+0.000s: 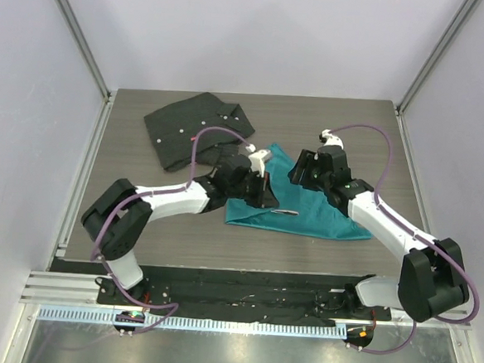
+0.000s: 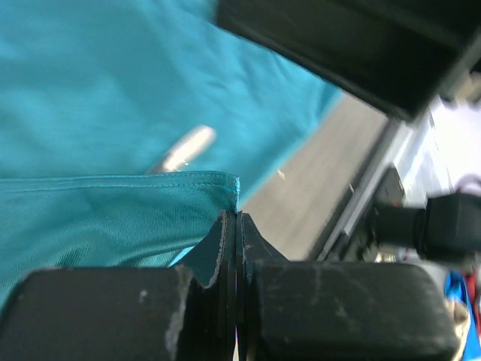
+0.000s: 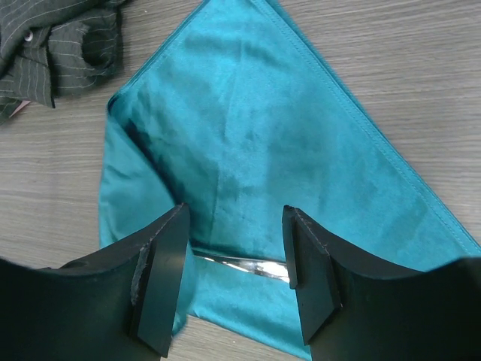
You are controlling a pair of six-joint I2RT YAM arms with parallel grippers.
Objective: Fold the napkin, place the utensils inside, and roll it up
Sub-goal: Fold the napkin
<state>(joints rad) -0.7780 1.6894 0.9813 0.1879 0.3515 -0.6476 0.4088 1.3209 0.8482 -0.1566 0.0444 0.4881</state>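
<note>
Top view, napkin: the teal napkin point(image 1: 311, 210) lies folded to a triangle in the middle of the worktop point(image 1: 180, 235), its long edge on the near side.
Top view, fork: the silver fork point(image 1: 286, 211) lies on the napkin near that long edge.
Top view, my arms: my left jaws are at the napkin's left part, near the fork, and my right jaws hang over its middle.
Top view, shirt: a dark shirt point(image 1: 196, 128) lies crumpled at the far left, apart from the napkin.
Left wrist, jaws: my left jaws are pressed fully together, pinching a hemmed edge of the napkin point(image 2: 113, 90) and lifting it off the layer below.
Left wrist, fork: the fork's handle end point(image 2: 184, 149) shows blurred on the cloth just beyond the lifted hem.
Right wrist, jaws: my right jaws stand wide apart above the napkin point(image 3: 248, 128), holding nothing.
Right wrist, fork: the fork point(image 3: 240, 263) lies across the gap between my fingers, on the cloth.
Right wrist, shirt: the shirt point(image 3: 60, 45) is at the far left corner, just beside the napkin's corner.
</note>
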